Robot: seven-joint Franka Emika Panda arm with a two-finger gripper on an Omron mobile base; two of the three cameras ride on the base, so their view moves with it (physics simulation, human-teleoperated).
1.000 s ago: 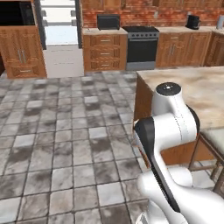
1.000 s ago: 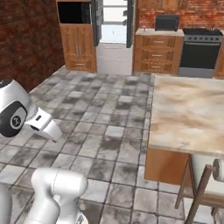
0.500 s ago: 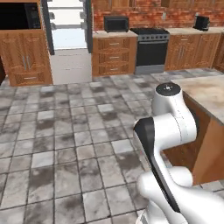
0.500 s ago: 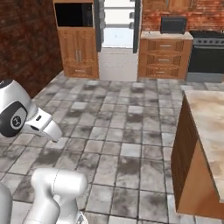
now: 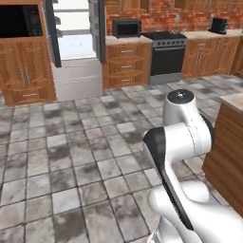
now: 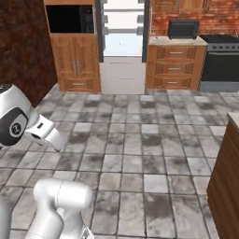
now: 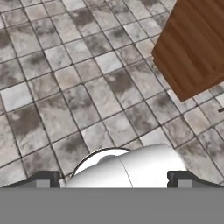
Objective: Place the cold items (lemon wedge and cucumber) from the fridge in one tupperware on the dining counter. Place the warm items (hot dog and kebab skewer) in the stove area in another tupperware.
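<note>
Grey mottled floor tiles point(image 5: 71, 161) stretch from the robot to the far wall, where one fridge point(image 5: 76, 47) stands with both doors swung open, its white shelves and grey drawers showing. Right of the fridge sit one drawer cabinet point(image 5: 127, 64) with one black microwave point(image 5: 126, 27) on top, then the one black range of the stove area point(image 5: 168, 54). Left of the fridge, one wall oven point(image 6: 70, 18) sits over wooden doors. One dining counter point(image 5: 232, 152) edges in at the right. The end effector point(image 7: 113, 177) hangs spread wide and empty above the tiles. Since a moment ago the base has driven closer; the fridge looms larger and the counter has slid rightward.
</note>
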